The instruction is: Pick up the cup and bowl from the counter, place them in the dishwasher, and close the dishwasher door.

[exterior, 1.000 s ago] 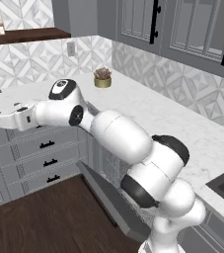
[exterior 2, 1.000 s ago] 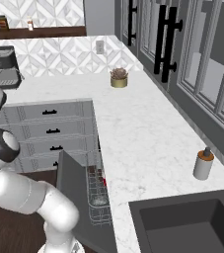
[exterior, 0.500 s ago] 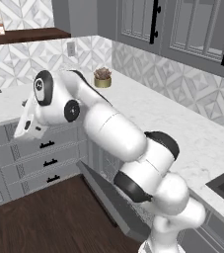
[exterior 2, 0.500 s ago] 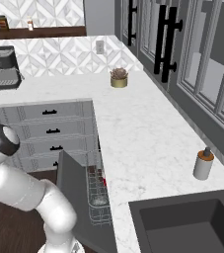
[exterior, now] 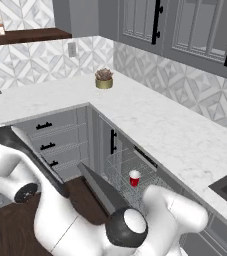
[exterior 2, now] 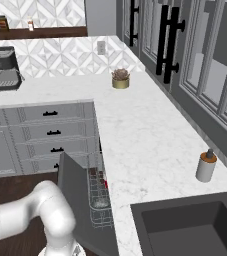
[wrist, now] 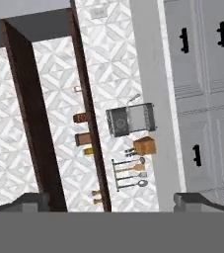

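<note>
Standing half-lowered, dishwasher door (exterior 2: 82,200) leans out beside rack (exterior 2: 99,197); red cup (exterior: 134,178) and bowl (exterior 2: 101,202) sit inside. Gripper (wrist: 111,200) spread wide, empty, faces away toward coffee machine (wrist: 130,119); door lies behind hand.

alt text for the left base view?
A red cup stands in the wire rack of the open dishwasher, its door dropped down. Above runs a white marble counter with a potted plant near the corner; the white arm fills the foreground.

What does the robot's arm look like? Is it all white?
Mostly white. The arm is made of fat, smooth, rounded tube pieces with dark grey to black round caps at the joints. The gripper has two small dark finger tips. No cables or markings show.
</note>
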Motion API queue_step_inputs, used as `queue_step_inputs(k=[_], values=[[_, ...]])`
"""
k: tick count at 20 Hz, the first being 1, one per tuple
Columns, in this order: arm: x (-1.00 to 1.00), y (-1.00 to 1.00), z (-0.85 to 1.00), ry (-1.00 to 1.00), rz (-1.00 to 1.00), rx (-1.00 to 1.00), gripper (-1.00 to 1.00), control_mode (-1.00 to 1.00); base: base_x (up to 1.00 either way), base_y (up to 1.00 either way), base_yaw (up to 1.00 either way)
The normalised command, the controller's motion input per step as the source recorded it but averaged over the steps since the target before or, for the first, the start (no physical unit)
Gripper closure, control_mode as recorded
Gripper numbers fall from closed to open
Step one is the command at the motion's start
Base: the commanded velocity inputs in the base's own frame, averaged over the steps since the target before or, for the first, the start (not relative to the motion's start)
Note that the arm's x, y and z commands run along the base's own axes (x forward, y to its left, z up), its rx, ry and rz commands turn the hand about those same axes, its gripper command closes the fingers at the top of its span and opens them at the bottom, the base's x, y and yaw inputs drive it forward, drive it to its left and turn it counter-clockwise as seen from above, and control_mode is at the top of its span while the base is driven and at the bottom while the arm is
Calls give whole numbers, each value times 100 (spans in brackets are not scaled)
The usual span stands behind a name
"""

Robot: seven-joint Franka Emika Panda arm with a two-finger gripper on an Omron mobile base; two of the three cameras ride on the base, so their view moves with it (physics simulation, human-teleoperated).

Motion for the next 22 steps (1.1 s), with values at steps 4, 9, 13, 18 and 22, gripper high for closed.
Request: queue_step_inputs(k=[4,9,13,18,22], values=[[-13,-1,0,-36,-3,-56,-100,-100,0,0,0],[-3,-10,-16,1,-22,-26,-100,-100,0,0,0],[20,-3,-30,29,-41,-10,-100,-100,0,0,0],[5,0,-57,47,-45,0,-100,-100,0,0,0],[2,0,-71,57,-48,0,-100,-100,0,0,0]])
